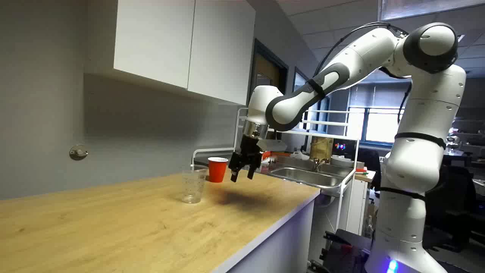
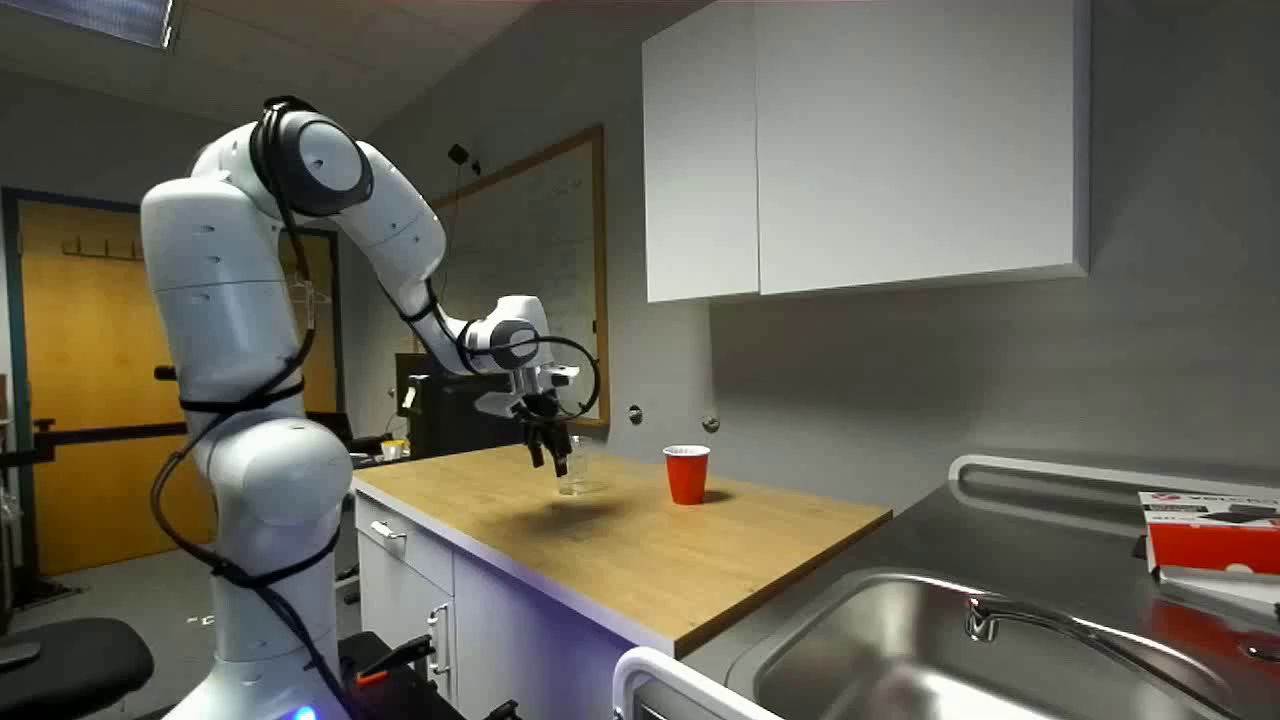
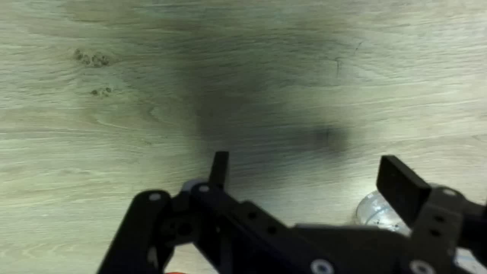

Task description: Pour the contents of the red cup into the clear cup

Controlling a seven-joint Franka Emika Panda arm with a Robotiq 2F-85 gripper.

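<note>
Hanging over the counter (image 1: 113, 227), the gripper (image 1: 242, 176) spreads its fingers (image 3: 398, 188) wide, only air between. Both exterior views show the red cup (image 2: 687, 478) upright on the counter near the clear cup (image 1: 193, 187); the wrist view catches the clear cup partly behind a finger. Bent at the elbow, the arm (image 1: 358, 57) points its wrist down.

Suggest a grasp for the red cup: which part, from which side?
Take the red cup by its side, mid-height below the white rim, coming in level from the side away from the back wall. It stands upright, wider at the top, so a side grip should resist slipping and keep the mouth clear.
</note>
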